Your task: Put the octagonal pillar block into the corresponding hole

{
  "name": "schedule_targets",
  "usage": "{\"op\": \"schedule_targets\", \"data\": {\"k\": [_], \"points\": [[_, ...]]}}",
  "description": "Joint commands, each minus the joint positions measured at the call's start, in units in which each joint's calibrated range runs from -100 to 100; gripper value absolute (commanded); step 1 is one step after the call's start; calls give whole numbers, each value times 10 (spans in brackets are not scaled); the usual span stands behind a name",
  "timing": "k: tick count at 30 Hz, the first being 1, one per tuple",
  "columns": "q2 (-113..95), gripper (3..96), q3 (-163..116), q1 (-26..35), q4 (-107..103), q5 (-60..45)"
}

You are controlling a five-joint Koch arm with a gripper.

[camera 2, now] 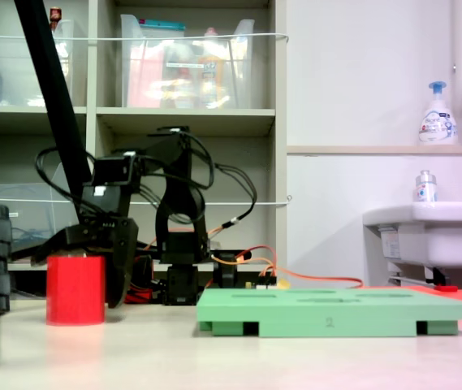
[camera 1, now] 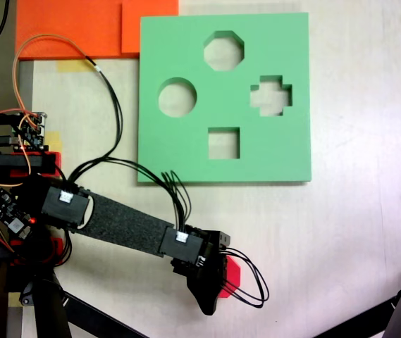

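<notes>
The red block (camera 2: 75,290) stands upright on the table in the second exterior view, flat top up, well apart from the green board toward the second exterior view's left. In the first exterior view only a red sliver (camera 1: 232,273) of it shows, below the board. The eight-sided hole (camera 1: 223,51) is empty, in the board's upper part in the first exterior view.
</notes>
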Motion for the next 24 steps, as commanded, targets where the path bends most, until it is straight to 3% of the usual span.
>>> {"op": "schedule_targets", "data": {"k": [1, 10, 13, 15, 24], "points": [[-6, 854, 38, 0, 27, -5], [-7, 836, 36, -1, 21, -4], [-16, 572, 32, -4, 14, -4], [-19, 462, 32, -6, 11, -4], [-39, 364, 28, -13, 6, -4]]}}
